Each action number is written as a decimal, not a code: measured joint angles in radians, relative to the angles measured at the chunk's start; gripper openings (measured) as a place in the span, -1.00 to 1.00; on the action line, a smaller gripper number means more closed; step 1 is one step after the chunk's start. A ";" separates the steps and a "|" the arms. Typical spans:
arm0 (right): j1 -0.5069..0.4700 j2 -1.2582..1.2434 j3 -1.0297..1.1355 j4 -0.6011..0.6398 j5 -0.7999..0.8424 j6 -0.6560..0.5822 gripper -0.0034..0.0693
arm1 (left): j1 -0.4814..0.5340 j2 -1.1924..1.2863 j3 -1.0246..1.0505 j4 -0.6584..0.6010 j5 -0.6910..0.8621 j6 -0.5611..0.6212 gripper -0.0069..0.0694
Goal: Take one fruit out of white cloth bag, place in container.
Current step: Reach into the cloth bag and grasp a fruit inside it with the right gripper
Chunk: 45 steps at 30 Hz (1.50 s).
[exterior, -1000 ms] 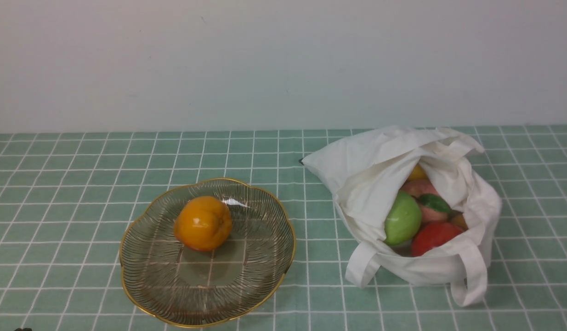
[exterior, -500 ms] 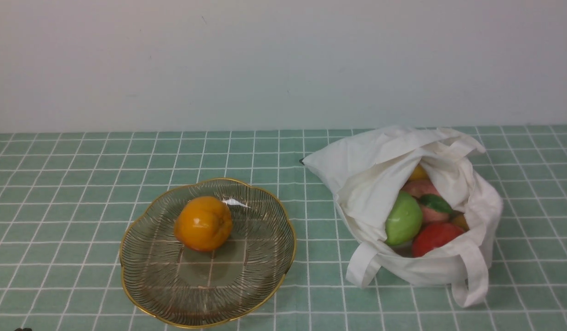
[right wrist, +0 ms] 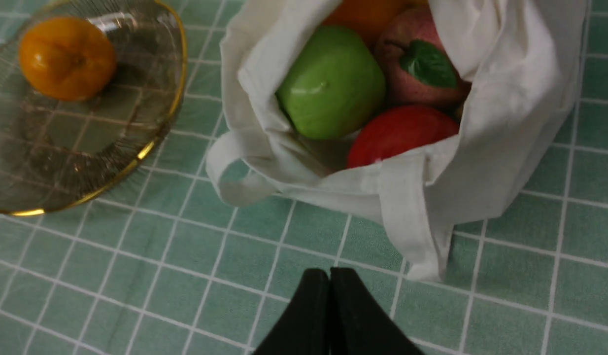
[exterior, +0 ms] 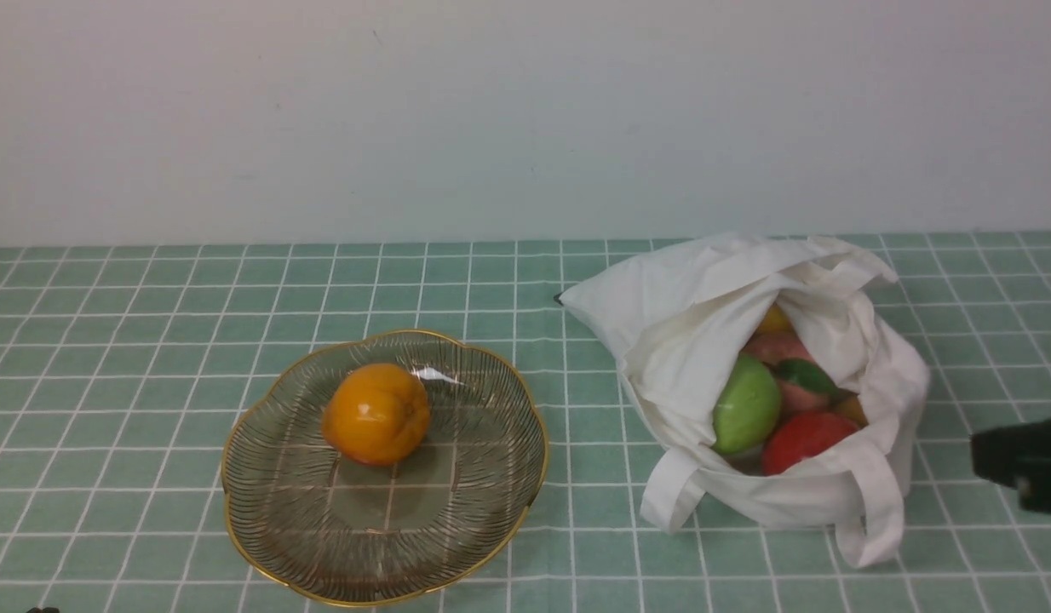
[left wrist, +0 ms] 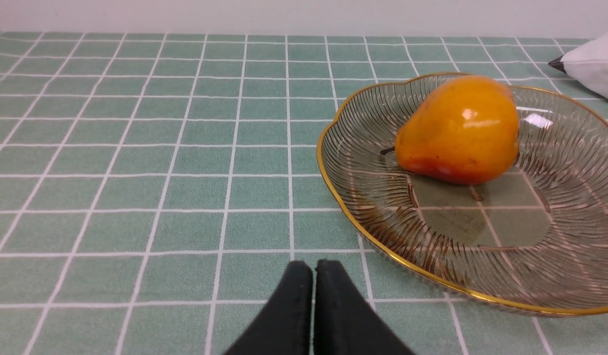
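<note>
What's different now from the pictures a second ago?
The robot's right tool came into the front view from the right side, and it holds nothing. The white cloth bag with its fruit and the gold-rimmed bowl stayed put.

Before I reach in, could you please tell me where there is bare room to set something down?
The checked cloth is bare between the gold-rimmed bowl and the white cloth bag, and left of the bowl. It is crowded inside the bag, where the green apple and red apple nestle.
</note>
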 joint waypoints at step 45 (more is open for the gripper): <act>0.180 0.782 -0.315 -0.447 -0.112 0.236 0.63 | 0.000 0.000 0.000 0.000 0.000 0.000 -0.84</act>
